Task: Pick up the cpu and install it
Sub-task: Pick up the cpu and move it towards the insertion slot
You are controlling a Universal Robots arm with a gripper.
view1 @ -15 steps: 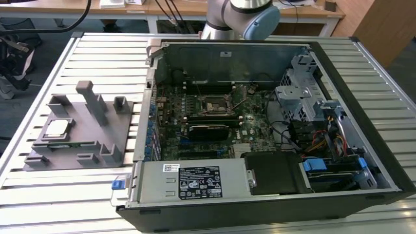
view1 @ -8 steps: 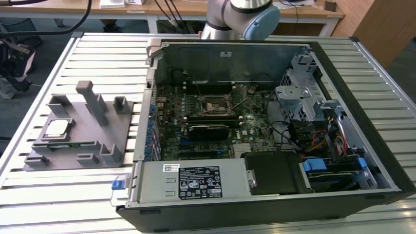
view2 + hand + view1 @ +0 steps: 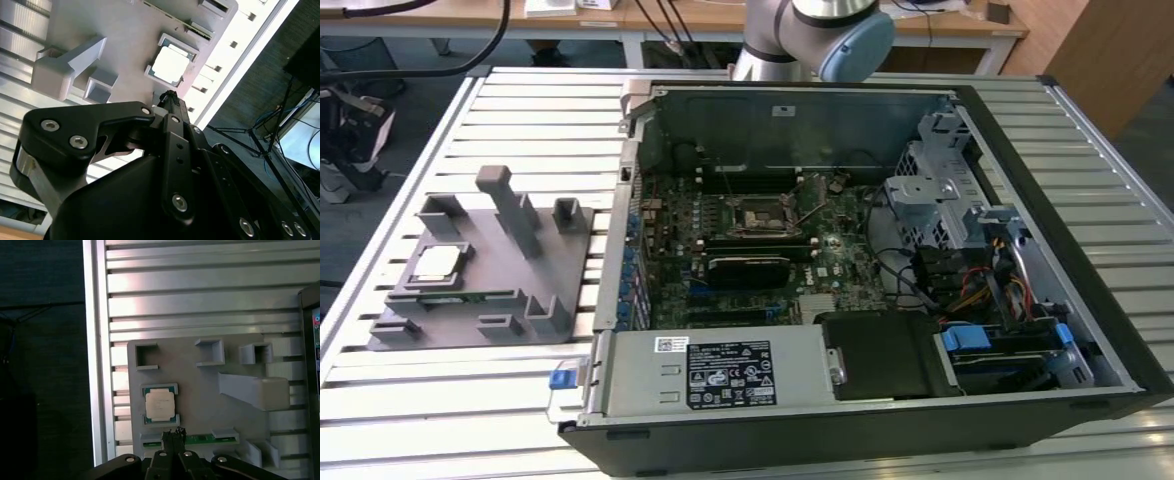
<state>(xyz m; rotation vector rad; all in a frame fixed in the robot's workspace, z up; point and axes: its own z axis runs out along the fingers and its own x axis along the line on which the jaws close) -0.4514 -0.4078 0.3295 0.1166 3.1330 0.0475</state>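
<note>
Fingertips of the hand [image 3: 173, 432] are pressed together and pinch nothing, a state that shows in both wrist views, where the two slim black tips meet in one point and the dark linkages fan out behind them toward the cameras. The hand points straight down and hangs well above a grey holder [image 3: 200, 385] that lies flat on the slatted metal bench [image 3: 427, 400]. The cpu [image 3: 160, 405] sits in a square pocket of this holder with its silver top plate facing up, untouched and apart from the fingers. In the first wrist view the closed tips line up just beside one edge of the cpu, in front of a green memory stick [image 3: 205, 439] that lies in a narrow slot next to the pocket. In the second wrist view the tips [image 3: 169, 96] again stand a little short of the chip, which looks bright and washed out there. In the exterior view the holder rests on the exterior view's left of an open computer case [image 3: 854, 440], with the cpu near its outer edge and a tall slanted post [image 3: 507, 205] rising from its middle. One joint of the arm [image 3: 821, 35], silver with a pale blue cap, stands beyond the far wall of the case at the upper edge of that view. Inside the case the circuit board lies flat, and its square socket [image 3: 754, 215] is well apart from the chip.
</note>
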